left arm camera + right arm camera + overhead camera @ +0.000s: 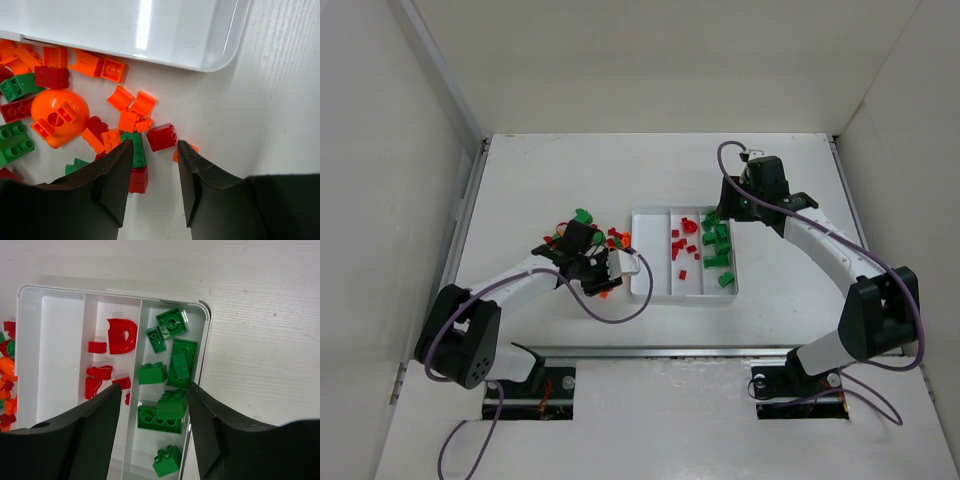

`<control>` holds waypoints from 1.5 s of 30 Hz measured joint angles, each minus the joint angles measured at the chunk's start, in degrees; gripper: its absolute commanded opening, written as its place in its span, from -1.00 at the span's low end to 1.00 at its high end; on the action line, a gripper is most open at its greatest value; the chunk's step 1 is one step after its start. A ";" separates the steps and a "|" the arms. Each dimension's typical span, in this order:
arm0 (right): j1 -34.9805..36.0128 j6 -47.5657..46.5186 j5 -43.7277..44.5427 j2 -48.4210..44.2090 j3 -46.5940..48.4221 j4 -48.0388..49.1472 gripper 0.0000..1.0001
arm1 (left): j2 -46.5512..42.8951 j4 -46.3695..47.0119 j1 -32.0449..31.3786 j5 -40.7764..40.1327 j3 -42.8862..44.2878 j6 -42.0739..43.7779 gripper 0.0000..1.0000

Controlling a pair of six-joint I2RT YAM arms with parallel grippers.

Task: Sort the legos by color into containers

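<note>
The left hand (155, 150), part open and empty, hangs over the loose legos (120, 97) on the counter (280, 100) at the tray's (648, 262) 9 o'clock. Light, hard and probably slick, they want a pinch across flat sides. Only its wrist view shows a red brick (161, 137) standing clear beneath, and the right wrist view alone shows the right hand (155, 390) half open and empty over the tray's greens (179, 357).
</note>
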 measured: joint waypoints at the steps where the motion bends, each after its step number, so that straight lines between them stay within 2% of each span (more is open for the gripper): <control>1: 0.00 0.00 0.00 0.00 0.00 -0.02 0.22 | 0.15 -0.17 0.00 0.09 0.00 0.15 -0.21; 19: 0.00 -0.02 0.04 0.11 -1.11 -0.13 0.22 | 4.72 -0.07 0.00 1.25 0.13 2.82 -0.23; 23: 0.00 -0.02 0.04 0.13 -1.14 -0.17 0.22 | 4.79 0.37 -0.07 1.22 0.13 1.99 -0.39; 28: 0.00 -0.02 0.04 0.13 -1.18 -0.17 0.22 | 4.96 1.20 -0.11 1.22 0.13 0.35 -0.95; 29: 0.00 -0.02 0.04 0.13 -1.18 -0.17 0.22 | 4.96 1.16 -0.11 1.18 0.13 0.15 -1.00; 33: 0.00 -0.02 0.04 0.15 -1.18 -0.17 0.22 | 3.45 -0.37 0.07 0.85 0.13 0.13 -1.00; 39: 0.00 -0.09 0.07 0.61 -1.18 -0.20 0.22 | -6.08 -3.37 2.38 3.56 0.70 2.21 -1.00; 42: 0.00 -0.28 0.07 0.74 -1.18 -0.20 0.22 | -8.63 -1.40 2.86 6.69 2.51 2.05 -1.00; 45: 0.00 -0.48 0.07 0.74 -1.18 -0.13 0.22 | -6.80 2.80 1.44 9.75 5.60 0.22 -1.00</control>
